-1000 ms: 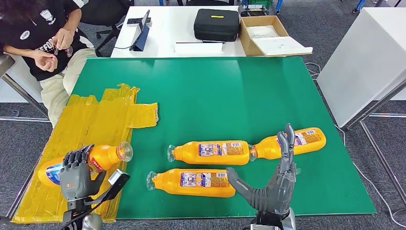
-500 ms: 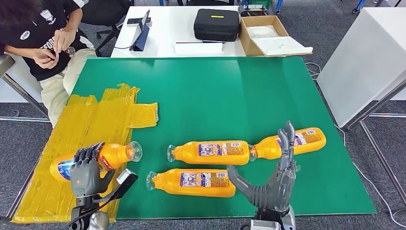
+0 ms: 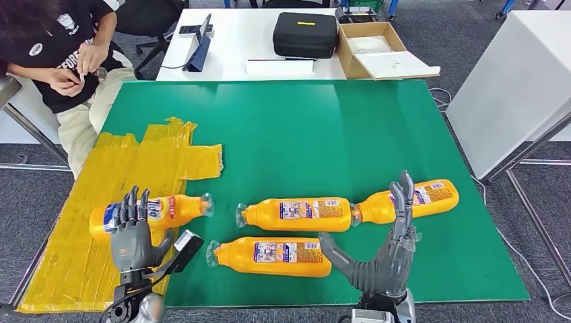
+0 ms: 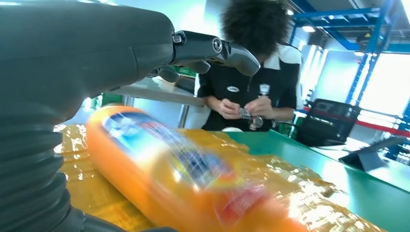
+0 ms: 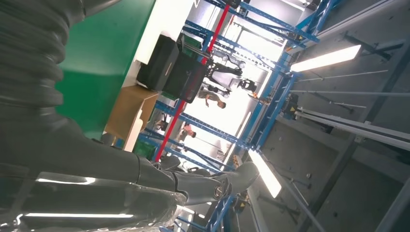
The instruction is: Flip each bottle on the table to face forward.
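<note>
Four orange bottles lie on their sides on the green mat [image 3: 323, 134]. The left bottle [image 3: 165, 210] rests on the yellow tape patch [image 3: 135, 171] with its blue label up and its cap to the right; it is blurred in the left wrist view [image 4: 183, 174]. My left hand [image 3: 133, 235] stands in front of it, fingers straight and spread, holding nothing. Two bottles [image 3: 296, 214] [image 3: 273, 256] lie mid-table, and a fourth [image 3: 431, 195] at the right. My right hand [image 3: 384, 259] is open, fingers up, between the near bottle and the fourth.
A seated person [image 3: 60, 54] works at the table's far left corner, also in the left wrist view [image 4: 251, 92]. Behind the mat a white table holds a black case [image 3: 304, 33], a cardboard box [image 3: 377, 50] and a tablet [image 3: 198, 47]. Another white table [image 3: 518, 81] stands at the right.
The left bottle has shifted right and rolled so its blue label faces up. My left hand's fingers went from curled over it to straight and spread. The right hand has stayed put.
</note>
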Available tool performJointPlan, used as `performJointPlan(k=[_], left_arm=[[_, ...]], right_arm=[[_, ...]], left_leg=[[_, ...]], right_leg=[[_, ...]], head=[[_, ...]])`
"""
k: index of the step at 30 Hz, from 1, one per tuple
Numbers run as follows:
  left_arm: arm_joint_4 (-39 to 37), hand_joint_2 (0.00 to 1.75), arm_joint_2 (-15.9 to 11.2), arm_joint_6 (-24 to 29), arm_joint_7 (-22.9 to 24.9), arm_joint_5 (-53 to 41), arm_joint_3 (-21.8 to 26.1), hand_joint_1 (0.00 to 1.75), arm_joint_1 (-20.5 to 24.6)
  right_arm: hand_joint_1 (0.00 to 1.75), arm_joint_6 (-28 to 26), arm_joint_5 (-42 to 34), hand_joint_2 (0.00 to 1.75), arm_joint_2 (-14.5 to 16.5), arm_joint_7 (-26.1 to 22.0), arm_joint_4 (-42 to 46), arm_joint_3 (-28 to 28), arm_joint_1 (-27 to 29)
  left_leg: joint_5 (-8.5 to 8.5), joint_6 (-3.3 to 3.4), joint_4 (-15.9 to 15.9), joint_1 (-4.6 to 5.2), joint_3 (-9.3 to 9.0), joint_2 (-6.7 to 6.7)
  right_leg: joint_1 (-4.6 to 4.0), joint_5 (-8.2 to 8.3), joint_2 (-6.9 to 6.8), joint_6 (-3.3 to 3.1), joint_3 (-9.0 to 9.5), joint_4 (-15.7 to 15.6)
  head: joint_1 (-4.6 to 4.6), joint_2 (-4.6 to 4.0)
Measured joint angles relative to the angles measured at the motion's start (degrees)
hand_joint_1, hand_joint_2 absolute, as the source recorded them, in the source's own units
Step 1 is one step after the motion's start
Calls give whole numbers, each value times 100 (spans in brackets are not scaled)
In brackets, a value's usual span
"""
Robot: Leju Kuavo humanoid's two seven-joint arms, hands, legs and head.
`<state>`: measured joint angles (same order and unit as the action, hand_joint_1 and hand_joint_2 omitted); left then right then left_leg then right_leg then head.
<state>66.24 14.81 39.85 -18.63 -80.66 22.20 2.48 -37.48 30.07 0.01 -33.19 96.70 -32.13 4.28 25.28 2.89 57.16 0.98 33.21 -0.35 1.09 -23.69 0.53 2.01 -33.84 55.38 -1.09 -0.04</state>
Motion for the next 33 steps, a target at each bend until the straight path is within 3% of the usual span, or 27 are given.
performJointPlan(k=[7,13,16,20,27,33], left_arm=[[-111,175,-25,0,-212,74,-27,0,2],[-256,175,-24,0,-523,374,16,0,39],[-377,175,-22,0,-735,686,38,0,81],[-549,175,-20,0,-1206,1907,-90,0,113],[-382,175,-163,-13,-1119,3443,-1069,0,-48],[100,175,-342,-198,-1180,4393,-1835,0,-183]], right_arm=[[0,0,82,175,-1,-6,-24,48,14],[0,0,919,175,131,21,-26,335,47],[0,0,1485,175,183,283,-26,518,45],[0,-2,2849,175,157,1003,-33,938,-17],[0,-4,3836,175,-207,1798,-45,1475,-89],[0,350,4449,175,-1057,2470,-201,1518,-270]], left_leg=[[0,0,0,0,-1,1],[0,0,0,0,-2,1],[0,0,0,0,-2,2],[-1,1,1,1,-3,0],[0,3,2,8,-2,-5],[0,4,2,8,1,-12]], right_leg=[[0,0,1,0,0,0],[0,0,1,0,0,0],[0,0,1,0,0,0],[0,1,1,1,3,0],[3,2,-4,2,5,-1],[3,2,-8,3,6,-2]], head=[[0,0],[0,1],[-1,1],[-1,0],[-2,0],[0,0]])
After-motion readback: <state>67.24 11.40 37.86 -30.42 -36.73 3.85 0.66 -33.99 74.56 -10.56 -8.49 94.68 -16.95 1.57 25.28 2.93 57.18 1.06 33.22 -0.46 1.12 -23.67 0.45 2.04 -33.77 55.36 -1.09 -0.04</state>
